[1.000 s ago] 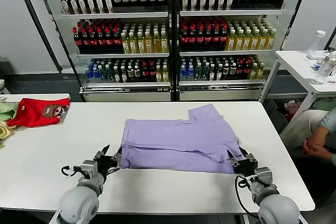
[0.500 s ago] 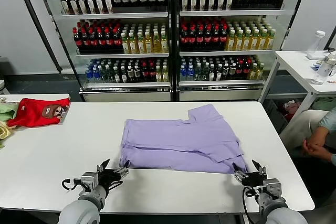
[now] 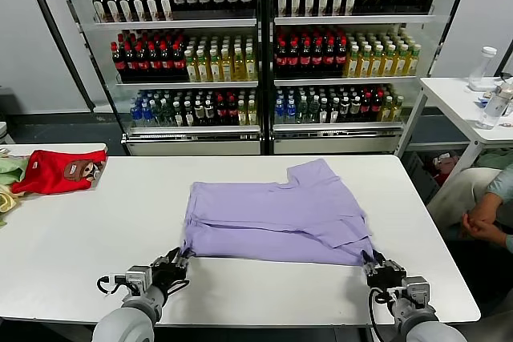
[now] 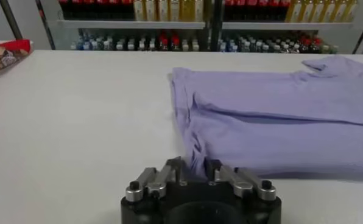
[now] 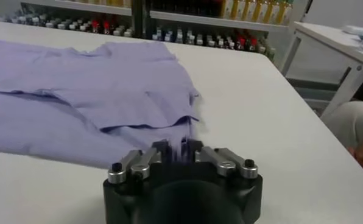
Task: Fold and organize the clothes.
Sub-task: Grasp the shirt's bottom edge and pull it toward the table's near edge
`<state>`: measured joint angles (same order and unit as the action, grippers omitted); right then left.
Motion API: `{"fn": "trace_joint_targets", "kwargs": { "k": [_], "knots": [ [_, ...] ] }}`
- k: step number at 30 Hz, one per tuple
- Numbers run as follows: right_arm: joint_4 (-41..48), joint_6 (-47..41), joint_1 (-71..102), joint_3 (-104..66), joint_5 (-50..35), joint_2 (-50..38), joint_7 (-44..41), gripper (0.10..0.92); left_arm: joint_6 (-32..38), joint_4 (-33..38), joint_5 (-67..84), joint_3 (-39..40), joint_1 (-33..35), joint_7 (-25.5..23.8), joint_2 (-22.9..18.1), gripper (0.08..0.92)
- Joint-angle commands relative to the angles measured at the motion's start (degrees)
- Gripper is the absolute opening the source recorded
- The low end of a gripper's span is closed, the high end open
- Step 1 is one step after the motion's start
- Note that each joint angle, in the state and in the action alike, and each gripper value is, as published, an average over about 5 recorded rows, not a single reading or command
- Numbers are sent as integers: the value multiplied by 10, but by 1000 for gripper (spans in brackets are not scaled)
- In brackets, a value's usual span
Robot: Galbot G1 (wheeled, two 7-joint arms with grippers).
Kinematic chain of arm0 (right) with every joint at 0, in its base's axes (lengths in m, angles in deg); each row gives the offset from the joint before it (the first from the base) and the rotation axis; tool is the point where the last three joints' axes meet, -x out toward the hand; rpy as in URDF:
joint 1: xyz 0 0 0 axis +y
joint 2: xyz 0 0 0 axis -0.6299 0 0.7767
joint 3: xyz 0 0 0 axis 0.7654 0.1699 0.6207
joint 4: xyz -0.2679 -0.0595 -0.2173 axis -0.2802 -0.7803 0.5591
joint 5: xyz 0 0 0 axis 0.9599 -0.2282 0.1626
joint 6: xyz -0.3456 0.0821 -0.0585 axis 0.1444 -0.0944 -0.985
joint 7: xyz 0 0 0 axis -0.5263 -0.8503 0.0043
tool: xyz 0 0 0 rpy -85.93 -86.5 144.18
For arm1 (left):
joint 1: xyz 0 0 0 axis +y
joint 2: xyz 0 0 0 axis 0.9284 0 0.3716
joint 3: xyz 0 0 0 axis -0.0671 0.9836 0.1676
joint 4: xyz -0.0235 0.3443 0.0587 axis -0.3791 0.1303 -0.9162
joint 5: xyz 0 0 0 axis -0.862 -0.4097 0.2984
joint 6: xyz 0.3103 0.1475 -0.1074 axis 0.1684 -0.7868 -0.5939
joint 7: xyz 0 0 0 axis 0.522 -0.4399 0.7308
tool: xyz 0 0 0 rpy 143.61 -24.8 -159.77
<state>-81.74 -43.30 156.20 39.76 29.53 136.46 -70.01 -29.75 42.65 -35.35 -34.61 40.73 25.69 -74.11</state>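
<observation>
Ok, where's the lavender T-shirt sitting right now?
In the head view the lavender T-shirt lies partly folded mid-table, its near corners between the closing fingers of the left gripper and right gripper.

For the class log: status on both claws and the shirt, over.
Left claw closing on near-left corner of lavender T-shirt. Right claw closing on near-right corner. Shirt lies partly folded on white table. Nothing in the way.

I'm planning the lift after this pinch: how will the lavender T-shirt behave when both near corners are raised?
The lavender T-shirt will probably drape and sag between the left gripper and the right gripper, since it lies soft and creased. Its loose folded layers will likely slide apart. It looks light, so it should trail across the table easily.
</observation>
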Motion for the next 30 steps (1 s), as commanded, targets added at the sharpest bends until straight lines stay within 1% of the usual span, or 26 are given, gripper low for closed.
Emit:
{"fn": "trace_joint_targets", "kwargs": {
  "k": [1, 3, 6, 8, 16, 22, 26, 30],
  "knots": [
    [-8, 6, 15, -13, 4, -4, -3, 172, -3, 2, 4, -1, 6, 2, -1, 255],
    [-15, 8, 26, -19, 5, -8, -5, 132, -3, 8, 4, -2, 12, 3, -1, 194],
    [-32, 11, 48, -30, 6, -13, -7, 117, -2, 20, 1, -4, 27, 4, 0, 120],
    [-44, 15, 66, -41, 7, -15, -8, 117, 2, 33, 0, -7, 42, 8, 2, 96],
    [-100, 35, 171, -77, 23, -9, -18, 117, 17, 103, 0, -25, 123, 20, 17, 91],
    [-121, 49, 225, -95, 35, -1, -24, 117, 19, 168, -4, -46, 182, 25, 36, 91],
    [-126, 57, 240, -89, 48, 7, -26, 117, 23, 169, -21, -57, 218, 16, 47, 91],
    [-130, 58, 245, -77, 62, 15, -26, 117, 24, 155, -25, -67, 229, 10, 50, 91]
  ]
}}
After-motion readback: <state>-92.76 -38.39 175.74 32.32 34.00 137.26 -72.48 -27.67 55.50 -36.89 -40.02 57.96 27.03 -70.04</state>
